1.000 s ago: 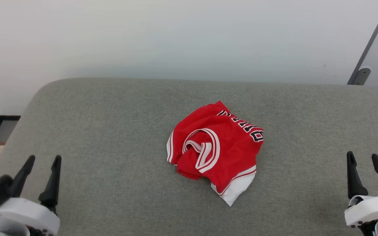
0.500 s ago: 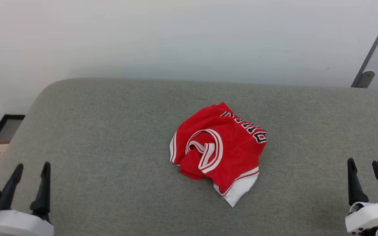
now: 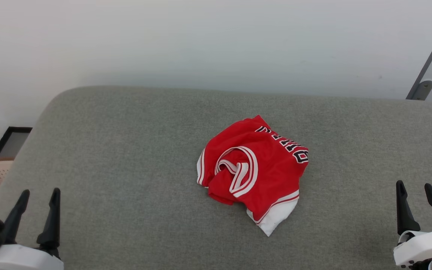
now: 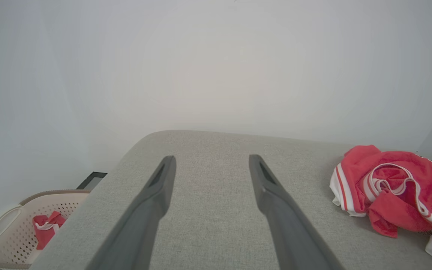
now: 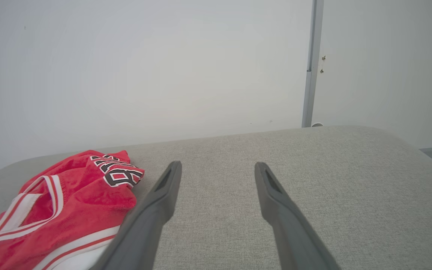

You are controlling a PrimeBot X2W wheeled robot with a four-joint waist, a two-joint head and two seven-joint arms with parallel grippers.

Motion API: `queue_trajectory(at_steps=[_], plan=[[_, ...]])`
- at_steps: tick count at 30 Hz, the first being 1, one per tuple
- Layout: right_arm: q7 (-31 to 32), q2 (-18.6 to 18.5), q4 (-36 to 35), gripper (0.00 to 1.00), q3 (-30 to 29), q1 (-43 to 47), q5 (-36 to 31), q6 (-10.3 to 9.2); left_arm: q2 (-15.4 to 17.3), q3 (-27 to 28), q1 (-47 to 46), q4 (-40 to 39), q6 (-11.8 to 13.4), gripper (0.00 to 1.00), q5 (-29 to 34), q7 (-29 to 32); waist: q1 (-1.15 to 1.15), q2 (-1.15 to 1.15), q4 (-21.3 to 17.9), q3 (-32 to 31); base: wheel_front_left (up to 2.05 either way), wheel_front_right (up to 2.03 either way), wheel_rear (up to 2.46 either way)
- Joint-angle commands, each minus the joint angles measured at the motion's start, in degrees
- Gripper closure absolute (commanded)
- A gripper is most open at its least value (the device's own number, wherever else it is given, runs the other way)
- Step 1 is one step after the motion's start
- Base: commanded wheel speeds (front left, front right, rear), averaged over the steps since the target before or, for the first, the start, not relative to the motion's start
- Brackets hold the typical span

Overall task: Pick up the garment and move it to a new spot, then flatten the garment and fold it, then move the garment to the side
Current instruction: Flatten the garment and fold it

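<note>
1. Grey fabric-covered surface set against a plain white wall. I see the garment crumpled in a heap near the middle of it, red with white striped trim, one white sleeve corner pointing toward the robot.
2. Left gripper sits at lower left and right gripper at lower right. Both have fingers spread and grasp nothing, well apart from the garment.
3. Left wrist view gives me the beige perforated basket off the surface's left end, with a small red-and-white cloth inside. Head view catches a corner of it.
4. Right wrist view adds a grey upright rail on the wall.
5. Black white-outlined lettering runs over a fold, too creased for me to read.
</note>
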Motion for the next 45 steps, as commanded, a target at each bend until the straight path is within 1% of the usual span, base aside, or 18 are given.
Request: queue_trajectory(at_steps=[1, 7, 11, 18, 21, 23, 26, 33, 38, 39, 41, 45], plan=[[0.09, 0.1, -0.16, 0.0, 0.03, 0.51, -0.11, -0.08, -0.06, 0.01, 0.48, 0.04, -0.3, 0.0, 0.28, -0.23, 0.0, 0.0, 0.01, 0.09, 0.0, 0.0, 0.0], [0.38, 0.15, -0.48, 0.0, 0.62, -0.63, -0.28, -0.08, 0.82, -1.69, -3.1, -0.74, -1.27, 0.0, 0.03, 3.16, 0.0, 0.0, -0.53, 1.13, 0.0, 0.0, 0.0], [0.2, 0.06, -0.55, 0.0, 1.67, -1.77, -0.32, -0.08, 1.68, -3.2, -7.03, -1.6, -3.03, 0.0, -0.77, 6.83, 0.0, 0.0, -1.91, 2.33, 0.0, 0.0, 0.0], [-0.72, 0.28, -0.02, 0.0, 3.04, -3.68, 0.16, -0.08, 3.29, -6.76, -15.74, -1.0, -6.6, 0.0, -3.47, 16.84, 0.0, 0.0, -6.17, 5.1, 0.0, 0.0, 0.0], [-1.28, 0.6, 0.37, 0.0, 3.57, -4.66, 0.38, -0.08, 3.31, -8.77, -19.98, -0.21, -7.47, 0.0, -5.05, 22.23, 0.0, 0.0, -8.29, 6.61, 0.0, 0.0, 0.0], [-1.63, 0.68, 0.82, 0.0, 3.99, -5.52, 0.6, -0.08, 3.46, -10.29, -22.55, 0.4, -7.79, 0.0, -5.68, 25.75, 0.0, 0.0, -9.82, 7.66, 0.0, 0.0, 0.0], [-2.41, 0.95, 1.63, 0.0, 4.53, -6.35, 0.83, -0.08, 2.74, -12.24, -25.97, 1.95, -8.29, 0.0, -7.6, 30.8, 0.0, 0.0, -11.91, 8.93, 0.0, 0.0, 0.0], [-3.96, 1.48, 2.89, 0.0, 4.94, -7.86, 1.22, -0.08, 2.39, -16.82, -30.9, 6.15, -8.82, 0.0, -9.39, 40.79, 0.0, 0.0, -15.81, 11.89, 0.0, 0.0, 0.0], [-4.86, 1.75, 3.72, 0.0, 5.28, -8.79, 1.65, -0.08, 1.98, -18.51, -33.1, 9.78, -8.72, 0.0, -9.77, 44.77, 0.0, 0.0, -17.54, 14.01, 0.0, 0.0, 0.0], [-4.95, 1.8, 3.87, 0.0, 5.33, -9.03, 1.65, -0.08, 2.1, -18.7, -33.52, 10.54, -8.75, 0.0, -9.63, 45.14, 0.0, 0.0, -17.77, 14.43, 0.0, 0.0, 0.0], [-5.3, 1.86, 4.19, 0.0, 5.45, -9.4, 1.83, -0.08, 1.34, -18.84, -34.33, 12.22, -8.69, 0.0, -10.49, 46.14, 0.0, 0.0, -18.1, 15.04, 0.0, 0.0, 0.0], [-5.7, 1.95, 4.76, 0.0, 5.47, -10.23, 1.88, -0.08, 0.68, -19.84, -35.78, 15.22, -8.76, 0.0, -9.95, 47.21, 0.0, 0.0, -18.38, 15.91, 0.0, 0.0, 0.0]])
